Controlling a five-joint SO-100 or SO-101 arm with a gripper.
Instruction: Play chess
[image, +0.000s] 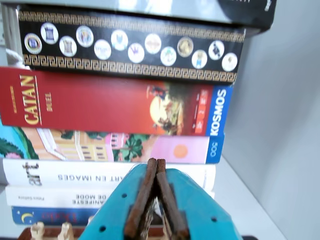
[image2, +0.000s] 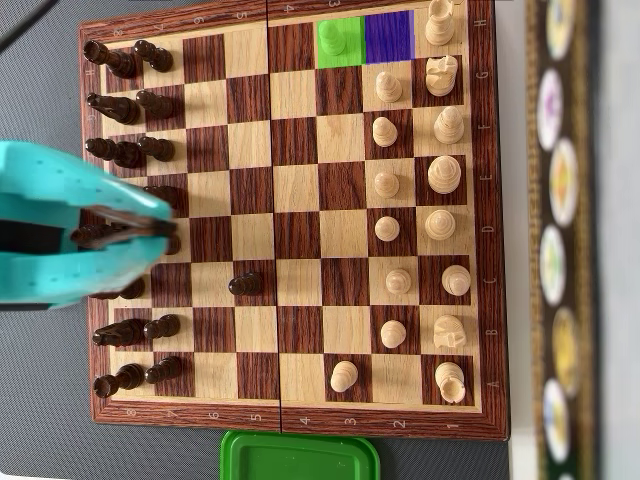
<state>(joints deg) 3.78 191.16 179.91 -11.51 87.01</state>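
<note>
While the wooden chessboard (image2: 290, 215) fills the overhead view, the teal gripper (image2: 150, 228) hovers over its left edge among dark pieces, jaws closed and empty; a lone dark wooden pawn (image2: 245, 284) stands just right of it.

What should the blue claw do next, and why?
Probably keep the gripper shut and tilt it up, away from the board. Its jaws look shut and empty over the dark pieces, while the light pawn on the green square stands far off.
</note>
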